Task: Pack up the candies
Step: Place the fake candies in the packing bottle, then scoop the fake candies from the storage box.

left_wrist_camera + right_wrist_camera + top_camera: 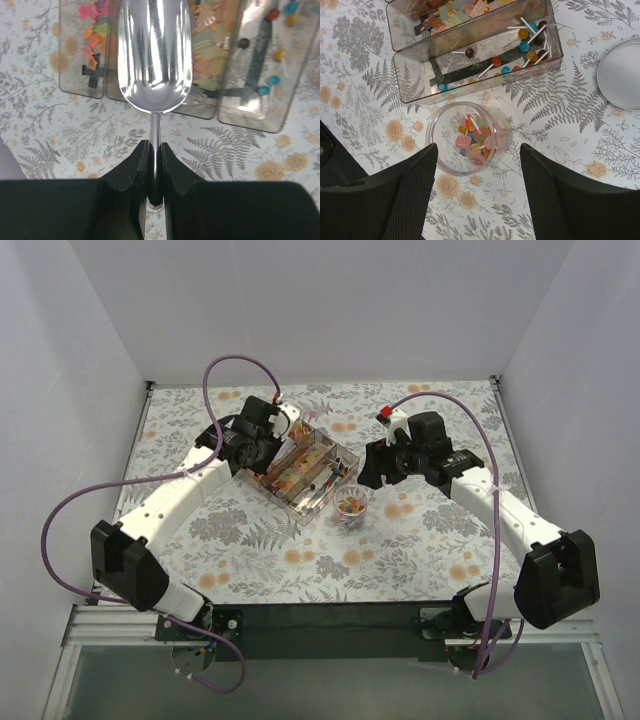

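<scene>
My left gripper [155,156] is shut on the thin handle of a shiny metal scoop [155,55]. The scoop's bowl is empty and hangs over the near end of a clear compartment tray [250,117]. The tray holds candies: star shapes [92,37] at the left, pale pieces [210,50] in the middle and small lollipops [272,80] at the right. A clear cup [440,150] partly filled with mixed candies [475,142] stands on the cloth beside the tray. My right gripper [479,162] is open above and to the right of the cup and does not touch it. From above, the cup [351,505] is seen below the right gripper [375,468].
A round metal lid [622,75] lies on the floral tablecloth to the right of the cup. The lollipop compartment [520,45] is right behind the cup. White walls close in the table on three sides, and the tray [300,468] sits between the two arms.
</scene>
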`<state>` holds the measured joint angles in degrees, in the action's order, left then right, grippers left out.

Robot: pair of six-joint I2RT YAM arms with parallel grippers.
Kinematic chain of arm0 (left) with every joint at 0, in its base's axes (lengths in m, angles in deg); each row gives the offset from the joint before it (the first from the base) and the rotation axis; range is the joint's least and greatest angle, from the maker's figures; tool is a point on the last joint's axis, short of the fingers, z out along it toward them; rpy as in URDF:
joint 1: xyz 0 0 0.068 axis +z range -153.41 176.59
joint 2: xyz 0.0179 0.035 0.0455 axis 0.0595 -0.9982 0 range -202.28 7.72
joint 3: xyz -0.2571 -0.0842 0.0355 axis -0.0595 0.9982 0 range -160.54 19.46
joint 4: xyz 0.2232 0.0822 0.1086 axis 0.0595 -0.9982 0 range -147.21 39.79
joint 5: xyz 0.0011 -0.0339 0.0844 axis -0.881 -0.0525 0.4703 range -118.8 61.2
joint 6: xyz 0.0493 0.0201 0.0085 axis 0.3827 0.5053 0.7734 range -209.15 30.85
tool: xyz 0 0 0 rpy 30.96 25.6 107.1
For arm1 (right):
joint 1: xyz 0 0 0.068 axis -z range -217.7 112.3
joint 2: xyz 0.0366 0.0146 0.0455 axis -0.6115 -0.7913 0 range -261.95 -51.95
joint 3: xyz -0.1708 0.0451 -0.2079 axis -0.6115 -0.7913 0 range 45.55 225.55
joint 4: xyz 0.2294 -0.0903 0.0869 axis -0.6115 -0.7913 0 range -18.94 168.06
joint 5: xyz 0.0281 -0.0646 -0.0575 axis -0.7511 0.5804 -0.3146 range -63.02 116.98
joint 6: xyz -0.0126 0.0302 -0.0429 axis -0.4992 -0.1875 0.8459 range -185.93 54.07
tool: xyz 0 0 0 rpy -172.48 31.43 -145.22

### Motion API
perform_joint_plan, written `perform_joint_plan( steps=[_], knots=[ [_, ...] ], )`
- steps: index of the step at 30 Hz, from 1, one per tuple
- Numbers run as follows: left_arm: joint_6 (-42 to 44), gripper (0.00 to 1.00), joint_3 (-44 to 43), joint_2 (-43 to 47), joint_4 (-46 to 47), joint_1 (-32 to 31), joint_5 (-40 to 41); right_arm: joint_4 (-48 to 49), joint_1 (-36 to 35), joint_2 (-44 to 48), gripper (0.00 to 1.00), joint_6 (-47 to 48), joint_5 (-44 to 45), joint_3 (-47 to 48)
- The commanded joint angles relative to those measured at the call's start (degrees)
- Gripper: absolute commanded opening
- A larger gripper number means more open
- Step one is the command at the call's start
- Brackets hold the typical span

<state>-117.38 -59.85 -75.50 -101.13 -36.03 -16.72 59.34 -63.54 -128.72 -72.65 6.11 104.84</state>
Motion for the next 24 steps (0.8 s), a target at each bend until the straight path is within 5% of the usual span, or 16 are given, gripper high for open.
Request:
perform_joint_plan(
  steps=[1,17,24],
  knots=[
    [2.6,0.0,-3.7,-5.1,-3.1,3.1,4.6,-0.3,0.1,-1.2,0.73,1.2,1.8,0.8],
    [9.2,0.0,-24.9,-28.7,-10.9,7.0,0.0,5.3,0.1,-11.7,0.72,2.2,3.0,8.4],
    [10.7,0.0,-27.6,-33.4,-13.2,7.4,-1.7,8.5,0.1,-19.0,0.68,6.2,6.0,12.0]
  ],
)
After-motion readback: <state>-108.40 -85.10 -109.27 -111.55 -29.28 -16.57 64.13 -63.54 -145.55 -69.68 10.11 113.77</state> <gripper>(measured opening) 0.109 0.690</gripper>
